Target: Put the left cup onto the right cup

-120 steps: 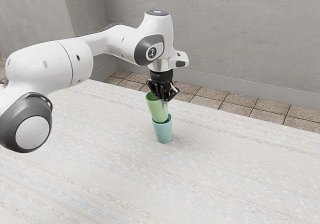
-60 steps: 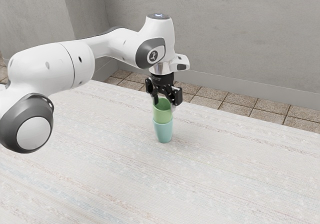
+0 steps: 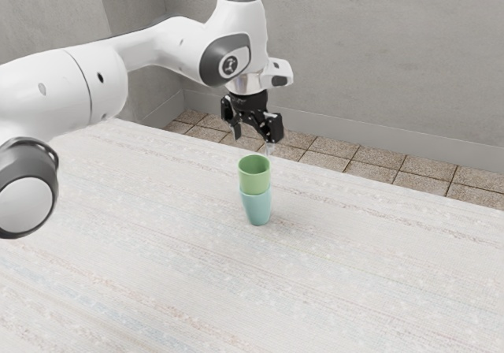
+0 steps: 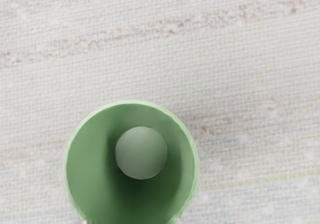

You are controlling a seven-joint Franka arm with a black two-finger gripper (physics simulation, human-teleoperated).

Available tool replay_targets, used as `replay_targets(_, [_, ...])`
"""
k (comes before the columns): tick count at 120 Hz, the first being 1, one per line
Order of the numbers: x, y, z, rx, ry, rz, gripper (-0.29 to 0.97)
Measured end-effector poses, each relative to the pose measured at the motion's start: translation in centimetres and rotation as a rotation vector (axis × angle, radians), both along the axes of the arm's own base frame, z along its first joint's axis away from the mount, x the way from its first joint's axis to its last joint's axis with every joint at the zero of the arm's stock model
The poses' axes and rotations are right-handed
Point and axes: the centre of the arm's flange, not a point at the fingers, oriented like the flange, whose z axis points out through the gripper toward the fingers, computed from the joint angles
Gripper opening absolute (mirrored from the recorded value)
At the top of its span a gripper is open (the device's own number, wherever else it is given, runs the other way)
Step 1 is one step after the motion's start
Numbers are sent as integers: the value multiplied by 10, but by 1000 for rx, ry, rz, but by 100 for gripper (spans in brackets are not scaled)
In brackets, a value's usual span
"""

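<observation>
Spreading nearest, table (image 3: 354,282): a pale woven-looking top that carries the stack, with bare surface all round it.
Teal cup (image 3: 257,208): stands upright on the table, near the middle, as the lower cup of the stack.
Green cup (image 3: 254,173): sits nested in the teal cup, mouth up and level by the look of it. In the wrist view the green cup (image 4: 90,169) lies straight under the hand, its round floor visible down the inside.
Gripper (image 3: 253,135): hangs just above the green cup and apart from it, its fingers spread and holding nothing.
Arm (image 3: 118,69): reaches in from the exterior view's left.
Tiled floor (image 3: 378,164): beyond the table's far edge.
Wall (image 3: 378,46): grey, farthest back.
Step in hand: judged as backing away from a finished stack. It is best done by rising straight up with the fingers wide, and swinging aside only once well clear of the rim, since a brush could tip the green cup.
Hidden: the green cup's lower part is inside the teal cup, so how deep it seats cannot be told. From the wrist the teal cup is covered by the green one, whose rim is partly cut by the frame.
</observation>
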Motion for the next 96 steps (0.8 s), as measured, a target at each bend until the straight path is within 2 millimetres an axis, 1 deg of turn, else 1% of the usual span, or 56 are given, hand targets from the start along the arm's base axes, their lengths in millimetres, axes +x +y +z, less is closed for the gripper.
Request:
replay_targets(11, [-19,12,11,2,15,14,67])
replay_targets(23, [-40,27,18,6,36,34,68])
replay_targets(34, [-52,41,22,9,59,61,68])
replay_targets(58, [-63,79,27,24,115,148,68])
replay_targets(75, [-65,97,27,31,140,192,68])
replay_targets(96, [-70,108,36,25,147,215,68])
